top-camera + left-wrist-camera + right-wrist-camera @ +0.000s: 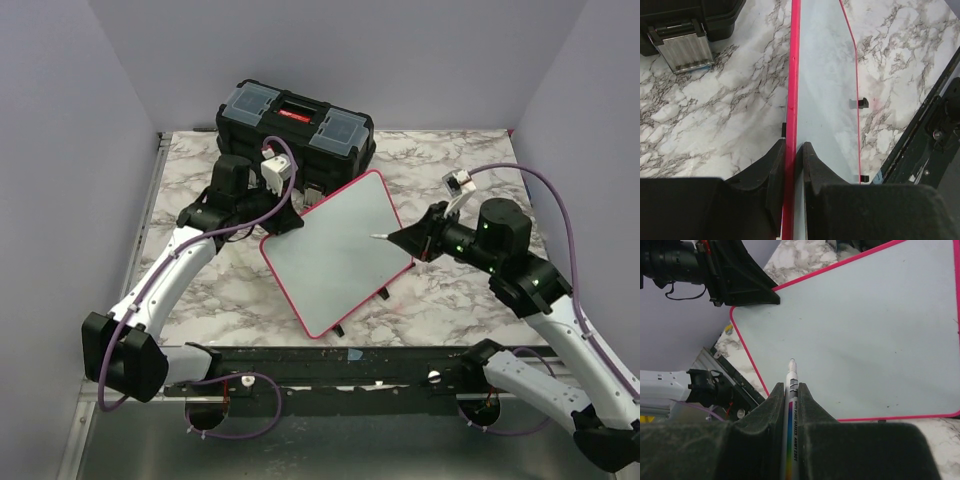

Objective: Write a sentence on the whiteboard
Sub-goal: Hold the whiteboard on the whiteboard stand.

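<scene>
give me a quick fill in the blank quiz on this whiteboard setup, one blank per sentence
1. The left end effector is shut on the whiteboard's ____ rim.
2. The right end effector is shut on a ____ aimed at the whiteboard.
3. The whiteboard carries ____ writing yet.
4. Behind the whiteboard stands a black ____.
Missing words: red; marker; no; toolbox.

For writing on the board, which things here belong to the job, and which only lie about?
For the job:
whiteboard, blank, rim gripped by left claw
marker, held in right claw

Lying about:
black toolbox, at the far edge of the table
</scene>
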